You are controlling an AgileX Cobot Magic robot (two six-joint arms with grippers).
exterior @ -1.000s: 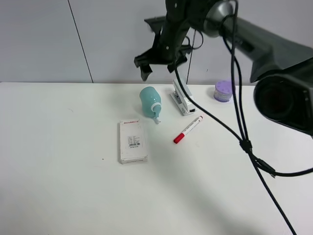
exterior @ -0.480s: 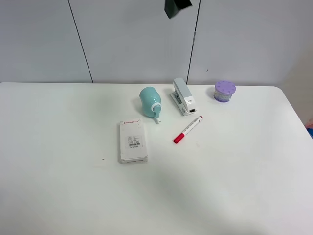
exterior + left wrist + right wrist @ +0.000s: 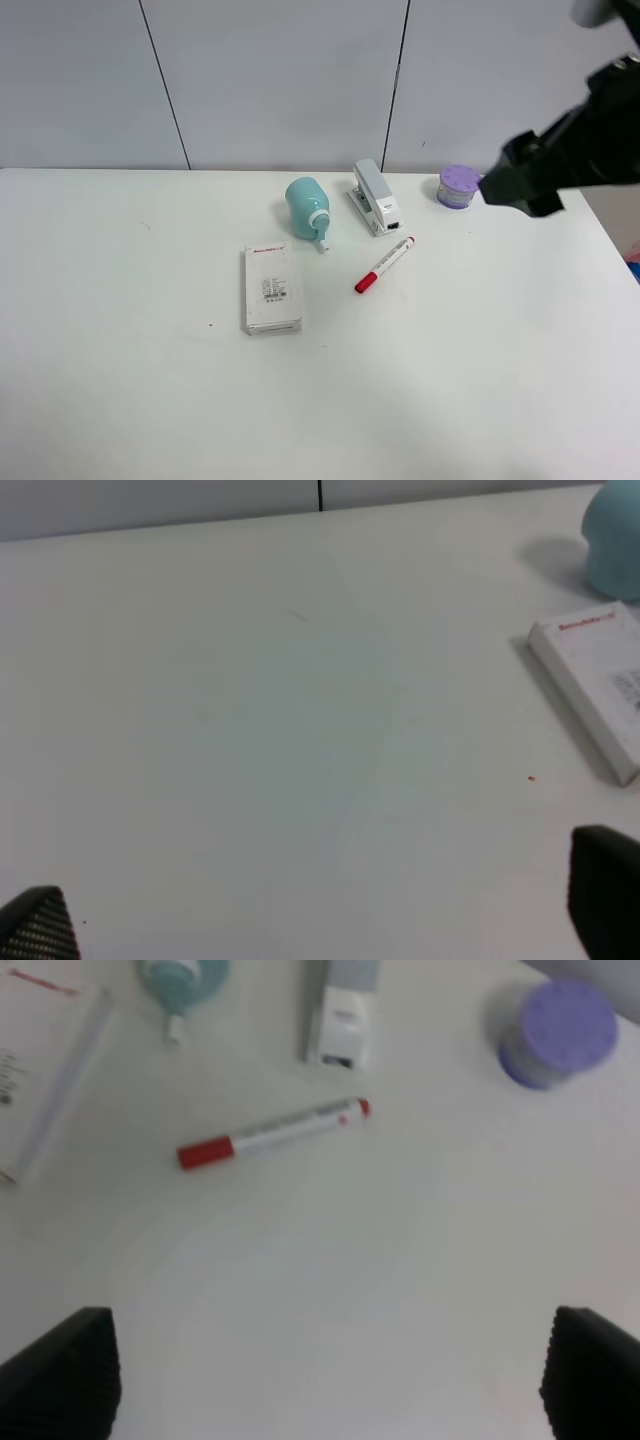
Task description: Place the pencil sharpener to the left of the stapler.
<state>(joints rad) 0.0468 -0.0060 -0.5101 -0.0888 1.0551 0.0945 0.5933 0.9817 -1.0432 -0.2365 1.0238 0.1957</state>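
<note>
The mint-green pencil sharpener (image 3: 306,207) lies on the white table just left of the light grey stapler (image 3: 375,197), a small gap between them, its white crank end toward the front. The right wrist view shows the pencil sharpener (image 3: 180,978) and the stapler (image 3: 344,1010) far ahead of my right gripper (image 3: 325,1375), which is open and holds nothing. My right arm (image 3: 560,160) is a dark blur at the right, above the table. My left gripper (image 3: 320,920) is open over bare table, with the pencil sharpener (image 3: 615,540) at the view's far corner.
A red-capped white marker (image 3: 385,264) lies in front of the stapler. A flat white box (image 3: 271,289) sits in front of the sharpener. A purple-lidded jar (image 3: 459,186) stands at the back right. The table's right edge (image 3: 605,235) is near my right arm.
My right arm hung over the sharpener and stapler, rose out of view, and now is at the right side. The sharpener and stapler have not moved.
</note>
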